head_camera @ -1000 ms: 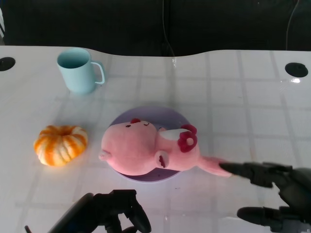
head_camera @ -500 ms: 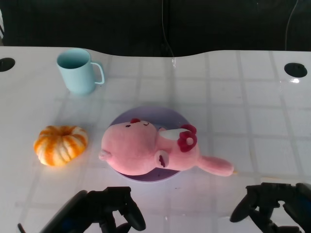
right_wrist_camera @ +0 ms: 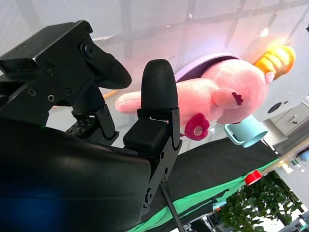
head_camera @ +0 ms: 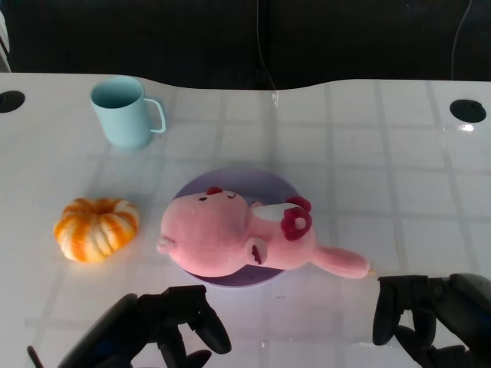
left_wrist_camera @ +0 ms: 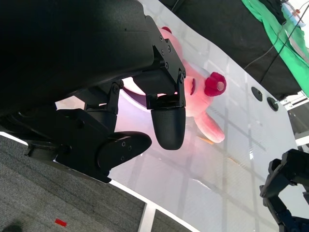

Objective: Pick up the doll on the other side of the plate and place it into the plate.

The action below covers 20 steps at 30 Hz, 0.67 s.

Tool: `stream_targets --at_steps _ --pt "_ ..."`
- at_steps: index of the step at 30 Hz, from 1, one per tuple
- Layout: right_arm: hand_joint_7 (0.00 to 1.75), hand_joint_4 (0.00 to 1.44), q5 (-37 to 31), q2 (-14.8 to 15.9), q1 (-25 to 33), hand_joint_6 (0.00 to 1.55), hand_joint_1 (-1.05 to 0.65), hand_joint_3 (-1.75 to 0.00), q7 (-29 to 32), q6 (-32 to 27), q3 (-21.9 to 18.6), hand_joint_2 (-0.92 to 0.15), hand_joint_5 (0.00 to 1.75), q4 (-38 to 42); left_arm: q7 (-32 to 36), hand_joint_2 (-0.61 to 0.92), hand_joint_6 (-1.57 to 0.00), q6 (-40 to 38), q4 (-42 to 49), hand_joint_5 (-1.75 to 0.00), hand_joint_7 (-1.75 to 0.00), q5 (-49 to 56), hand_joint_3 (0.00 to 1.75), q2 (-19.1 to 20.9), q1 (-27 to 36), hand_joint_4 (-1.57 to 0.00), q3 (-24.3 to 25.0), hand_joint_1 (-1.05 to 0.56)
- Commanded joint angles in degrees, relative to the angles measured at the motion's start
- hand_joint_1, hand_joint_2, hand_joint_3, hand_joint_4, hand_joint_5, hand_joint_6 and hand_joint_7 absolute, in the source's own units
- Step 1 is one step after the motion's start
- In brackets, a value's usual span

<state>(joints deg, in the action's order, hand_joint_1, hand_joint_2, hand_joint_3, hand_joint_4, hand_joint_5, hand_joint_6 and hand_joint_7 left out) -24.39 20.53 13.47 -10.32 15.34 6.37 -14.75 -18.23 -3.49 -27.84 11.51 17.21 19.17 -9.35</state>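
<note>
The pink plush doll (head_camera: 238, 239) lies on its side across the purple plate (head_camera: 238, 186) in the middle of the table, one limb sticking out over the plate's right rim. The doll (left_wrist_camera: 200, 96) and plate show past the fingers in the left wrist view, and the doll (right_wrist_camera: 227, 94) on the plate (right_wrist_camera: 205, 63) in the right wrist view. My left hand (head_camera: 165, 330) sits at the near edge, fingers curled, holding nothing. My right hand (head_camera: 433, 318) is at the near right, fingers curled down, empty, a short way from the doll's limb.
A light blue mug (head_camera: 124, 111) stands at the back left. An orange pumpkin toy (head_camera: 96, 228) lies left of the plate. Two black holes (head_camera: 467, 110) mark the table's far corners. A dark backdrop runs behind the table's far edge.
My right hand has drawn back from the doll's limb toward the near edge and its fingers have curled down. The doll stays on the plate. The left hand has barely shifted.
</note>
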Motion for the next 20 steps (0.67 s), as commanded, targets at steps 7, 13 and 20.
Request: stream_targets --at_steps 7,13,20 --pt "1.42 0.89 -0.69 0.68 -1.1 0.81 0.0 -1.34 0.13 -0.4 0.69 -0.29 1.74 0.15 -0.92 0.77 -0.62 -0.34 -0.88 -1.64 -1.3 -1.01 0.72 1.16 0.01 -0.61 0.67 -0.1" --pt "1.46 0.89 -1.2 0.96 -1.44 0.82 -0.01 -1.37 -0.1 -0.36 0.79 -0.29 1.74 -0.26 -1.32 0.8 -0.61 -1.23 -1.66 -1.65 -1.3 -1.37 0.67 1.63 -0.05 -0.62 1.0 -0.12" --pt "1.42 0.89 -1.32 1.41 -1.96 0.82 -0.04 -1.37 -1.03 -1.12 0.73 -0.29 1.73 -0.8 -1.28 0.83 -0.61 -2.97 -2.45 -1.66 -1.3 -1.34 0.63 1.69 -0.69 -0.59 0.94 -0.12"
